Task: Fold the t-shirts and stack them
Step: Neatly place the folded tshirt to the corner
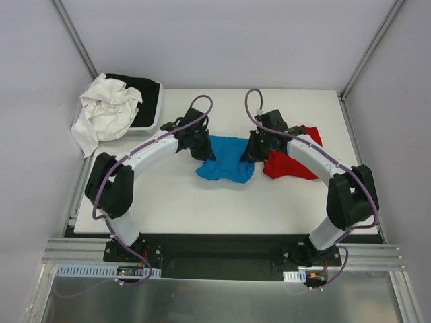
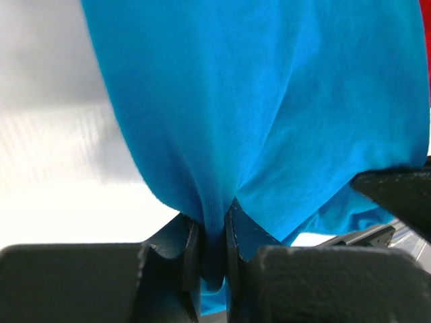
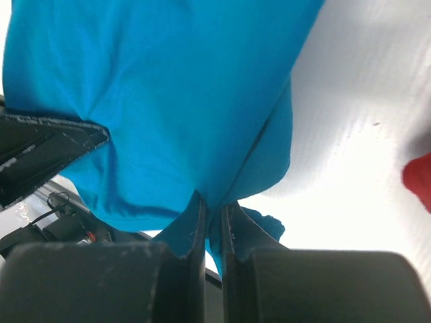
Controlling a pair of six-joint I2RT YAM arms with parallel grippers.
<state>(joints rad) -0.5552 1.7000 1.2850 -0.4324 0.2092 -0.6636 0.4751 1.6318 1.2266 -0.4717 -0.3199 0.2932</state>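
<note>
blue shirt (image 2: 269, 101) and red shirt (image 1: 291, 168) are soft matt cloth, table (image 1: 202, 202) smooth.

Bare table (image 1: 202, 208) lies open in front of the blue t-shirt (image 1: 225, 160) and along the far edge. A basket (image 1: 154, 118) heaped with white cloth (image 1: 104, 111) fills the far left corner. The red t-shirt (image 1: 288, 167) spreads under the right arm (image 1: 316, 158).

Mid-table (image 1: 202, 202), the first shirt (image 1: 225, 161) hangs between the left gripper (image 1: 202, 145), pinching its left edge, and the right gripper (image 1: 259, 149), pinching its right. The second shirt (image 1: 289, 168) lies just right of it, partly under the right arm. A bin (image 1: 153, 114) sits at the far left corner; the top cloth (image 1: 104, 111) spills over its left rim, with the under cloth (image 1: 138, 84) behind it.
</note>
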